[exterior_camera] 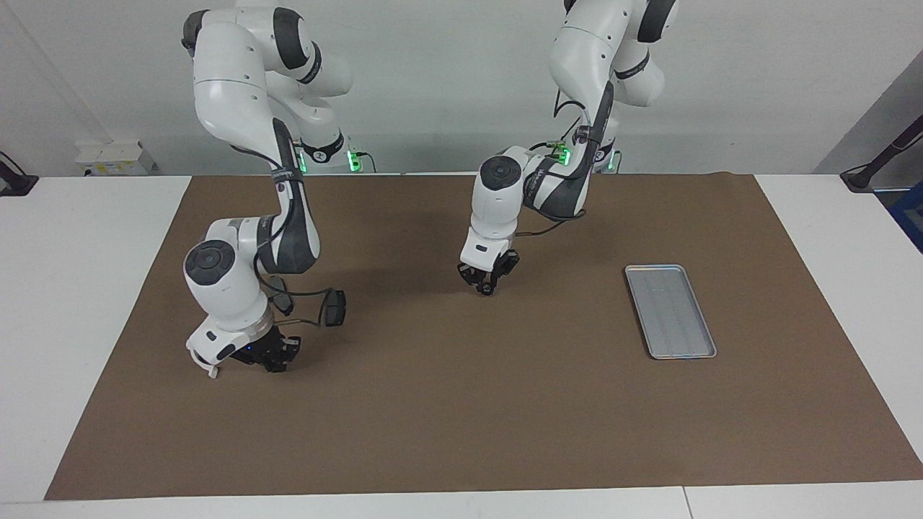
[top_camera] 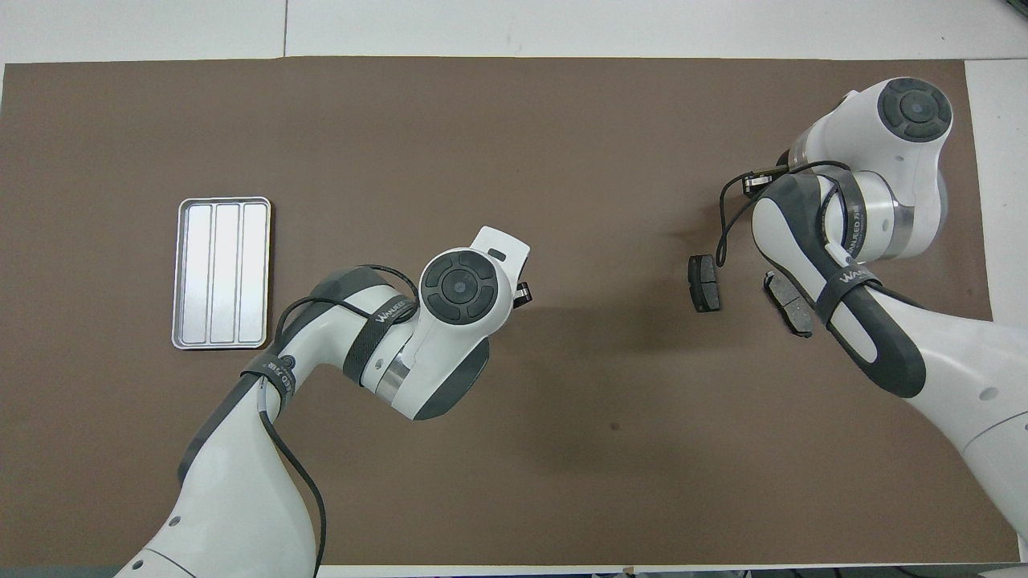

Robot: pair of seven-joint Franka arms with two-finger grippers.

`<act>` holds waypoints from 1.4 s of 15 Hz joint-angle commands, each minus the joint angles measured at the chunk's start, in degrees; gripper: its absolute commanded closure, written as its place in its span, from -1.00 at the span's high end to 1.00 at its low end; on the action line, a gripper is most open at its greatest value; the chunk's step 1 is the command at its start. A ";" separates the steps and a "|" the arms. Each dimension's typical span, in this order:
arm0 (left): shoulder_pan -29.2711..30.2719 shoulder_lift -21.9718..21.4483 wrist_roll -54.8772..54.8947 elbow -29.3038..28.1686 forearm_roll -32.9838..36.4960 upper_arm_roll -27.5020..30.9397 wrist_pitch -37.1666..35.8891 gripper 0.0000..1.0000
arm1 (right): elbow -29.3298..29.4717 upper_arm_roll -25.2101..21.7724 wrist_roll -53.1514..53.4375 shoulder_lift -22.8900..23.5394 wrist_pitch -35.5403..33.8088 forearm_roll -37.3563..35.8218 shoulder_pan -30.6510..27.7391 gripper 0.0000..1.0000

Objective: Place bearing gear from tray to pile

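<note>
Tray empty; left gripper, over mid-mat, clasps a small dark part, apparently the gear; pile lies toward the right arm's end.

Shiny ribbed metal tray; matt brown mat, possibly paper; 2 dull dark brake pads.
</note>
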 commanded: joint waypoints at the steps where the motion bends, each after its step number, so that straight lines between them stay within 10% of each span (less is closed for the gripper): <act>1: -0.62 0.53 -1.33 0.72 1.56 0.61 0.40 -1.00 | -0.77 0.83 -1.05 0.30 3.10 -0.29 -1.14 -1.00; 2: -0.62 0.53 -1.32 0.20 1.91 0.61 1.01 -0.40 | -0.94 0.83 -0.97 0.21 3.02 -0.29 -1.05 -1.00; 3: -0.62 0.45 -1.32 -0.50 2.61 0.61 1.80 -0.33 | -0.95 0.83 -0.88 0.21 2.85 -0.20 -1.05 -1.00; 4: -0.70 0.45 -1.32 -1.12 2.79 0.61 2.59 -0.32 | -0.95 0.92 -0.70 0.21 2.59 -0.11 -1.05 -0.31; 5: -0.62 0.36 -1.32 -1.47 2.88 0.61 3.04 -0.32 | -0.86 0.92 -0.44 0.13 2.24 -0.03 -0.96 0.81; 6: -0.70 0.36 -1.32 -1.47 2.88 0.61 3.04 -0.32 | -0.77 0.84 -0.44 -0.40 1.62 -0.02 -0.96 1.00; 10: -0.62 0.36 -1.32 -1.56 2.88 0.61 3.30 -0.27 | 0.02 0.83 -0.53 -5.31 -6.63 -0.29 -0.17 1.00; 12: -0.62 0.27 -1.32 -1.56 2.88 0.61 2.87 0.93 | 0.46 1.01 -0.53 -8.12 -10.67 -0.38 0.18 1.00; 16: 0.34 -4.09 -0.54 0.01 2.88 0.78 -4.23 1.00 | 0.55 1.19 1.57 -13.75 -18.23 0.33 2.46 1.00; 21: 18.94 -18.88 18.95 9.13 2.79 2.01 -24.18 1.00 | 1.34 1.19 23.59 -16.49 -23.08 0.59 12.81 1.00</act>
